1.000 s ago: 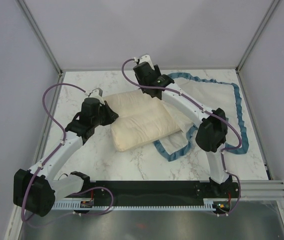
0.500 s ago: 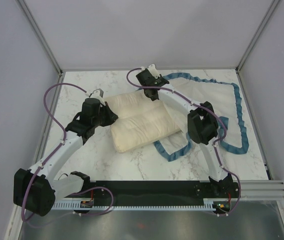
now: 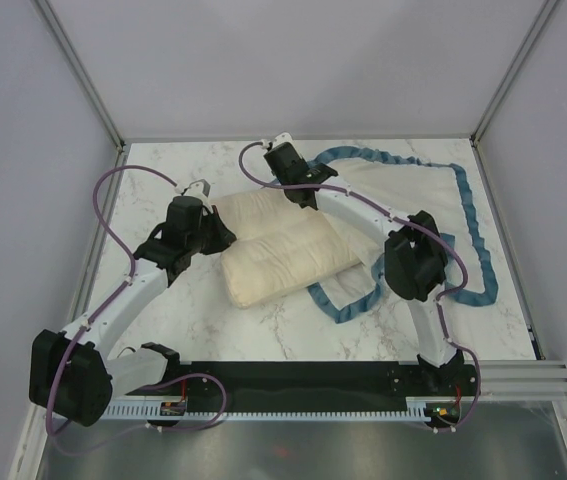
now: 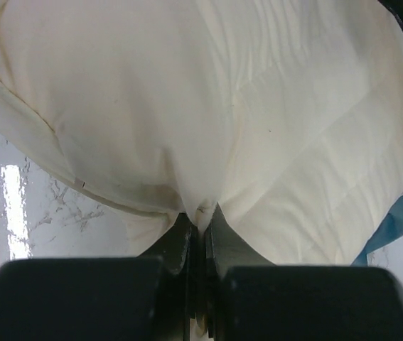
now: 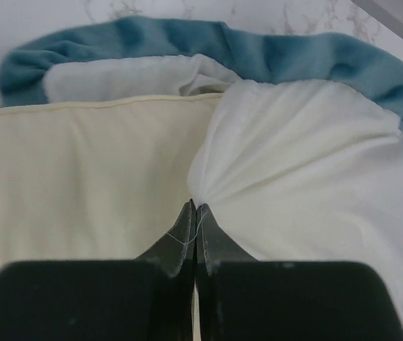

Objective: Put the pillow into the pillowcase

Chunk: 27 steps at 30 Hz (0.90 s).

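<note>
The cream pillow (image 3: pixel 283 255) lies in the middle of the table, creased into two bulges. My left gripper (image 3: pixel 227 236) is at its left edge and shut on a pinch of pillow (image 4: pixel 116 106) cloth, seen from the left wrist (image 4: pixel 200 214). The pillowcase (image 3: pixel 413 195) spreads to the right, white inside up, with a blue ruffled edge (image 3: pixel 478 230). My right gripper (image 3: pixel 308 198) is low at the pillow's far right corner. In the right wrist view it (image 5: pixel 195 207) is shut on gathered white pillowcase (image 5: pixel 315 163) fabric beside the pillow (image 5: pixel 80 177).
The marble table (image 3: pixel 163 170) is boxed in by grey walls and metal corner posts (image 3: pixel 78 65). A black rail (image 3: pixel 293 375) with both arm bases runs along the near edge. A loop of blue ruffle (image 3: pixel 348 300) lies just in front of the pillow's right end.
The right gripper has come down onto the cloth at the pillow's far corner and closed on the white pillowcase fabric. The left gripper has kept its hold on the pillow.
</note>
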Available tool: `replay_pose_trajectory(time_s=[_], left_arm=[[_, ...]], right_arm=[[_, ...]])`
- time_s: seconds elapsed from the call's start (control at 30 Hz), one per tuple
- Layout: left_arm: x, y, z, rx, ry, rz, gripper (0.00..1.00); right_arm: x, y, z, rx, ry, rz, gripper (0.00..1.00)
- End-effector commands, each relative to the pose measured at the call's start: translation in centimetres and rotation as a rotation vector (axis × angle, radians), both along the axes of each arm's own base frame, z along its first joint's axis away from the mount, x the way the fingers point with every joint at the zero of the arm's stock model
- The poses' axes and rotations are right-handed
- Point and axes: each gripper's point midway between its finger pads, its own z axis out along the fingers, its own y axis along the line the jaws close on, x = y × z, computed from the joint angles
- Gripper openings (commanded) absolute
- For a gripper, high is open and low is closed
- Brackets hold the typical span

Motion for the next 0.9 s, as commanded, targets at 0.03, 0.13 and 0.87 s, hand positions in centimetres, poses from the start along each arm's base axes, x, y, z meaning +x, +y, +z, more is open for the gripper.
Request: replay_pose_trajectory(time_s=[0.03, 0.13, 0.87], left_arm=[[1.1, -2.5, 5.0, -0.091, -0.16, -0.112, 0.02], [0.6, -3.4, 7.0, -0.134, -0.194, -0.17, 0.02], [-0.8, -5.4, 9.6, -0.274, -0.268, -0.228, 0.02]], right_arm=[[-3.3, 7.5, 7.9, 0.265, -0.063, 0.281, 0.0], [-5.5, 9.1, 11.1, 0.319, -0.087, 0.362, 0.0], [-4.9, 7.6, 7.0, 0.402, 0.101, 0.269, 0.0]])
